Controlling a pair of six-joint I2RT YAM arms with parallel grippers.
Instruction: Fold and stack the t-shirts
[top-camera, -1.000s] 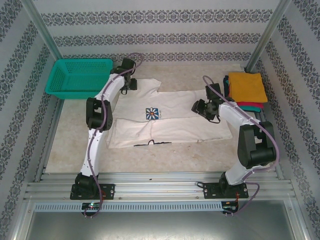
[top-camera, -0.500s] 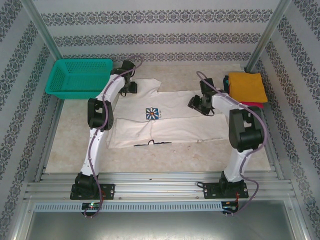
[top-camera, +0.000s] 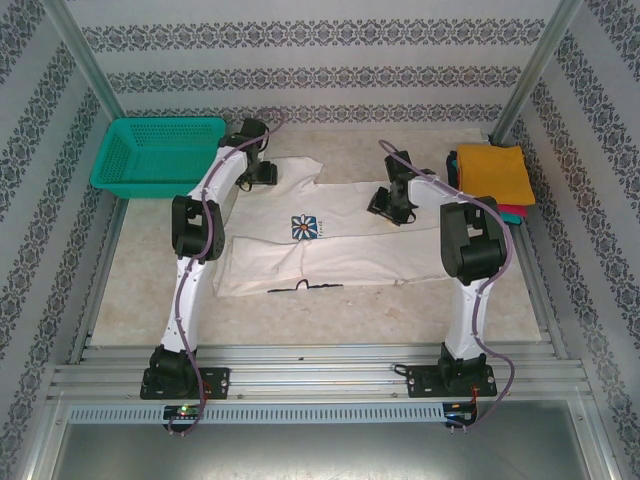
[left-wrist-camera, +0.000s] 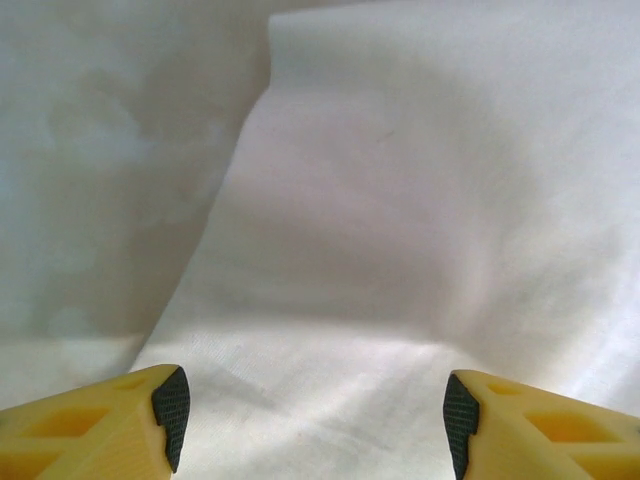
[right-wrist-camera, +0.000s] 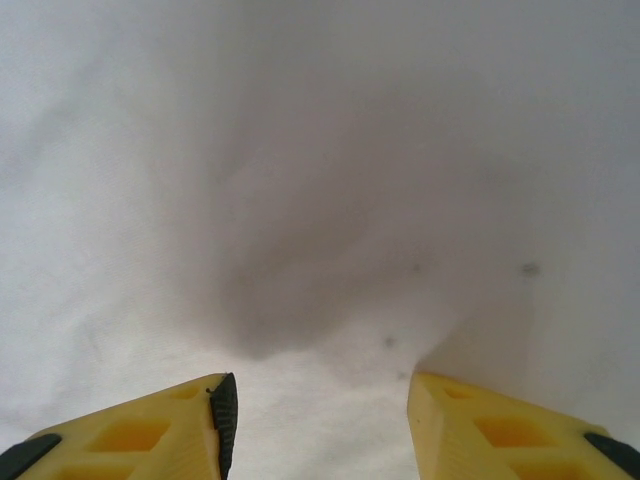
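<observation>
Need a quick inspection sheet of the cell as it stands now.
Surface: beige table, mottled.
Job's things: white shirt spread out, daisy print up; orange shirt tops the folded stack, right.
Clutter: teal basket, far left.
Hands: left hand open over shirt's far-left part; right hand open over its right part.
Cables: purple cable along each arm.
Surroundings: patterned walls, metal posts.

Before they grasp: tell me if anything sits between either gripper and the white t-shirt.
Nothing visible does. The left gripper and right gripper each hang open directly over bare cloth of the white t-shirt.
</observation>
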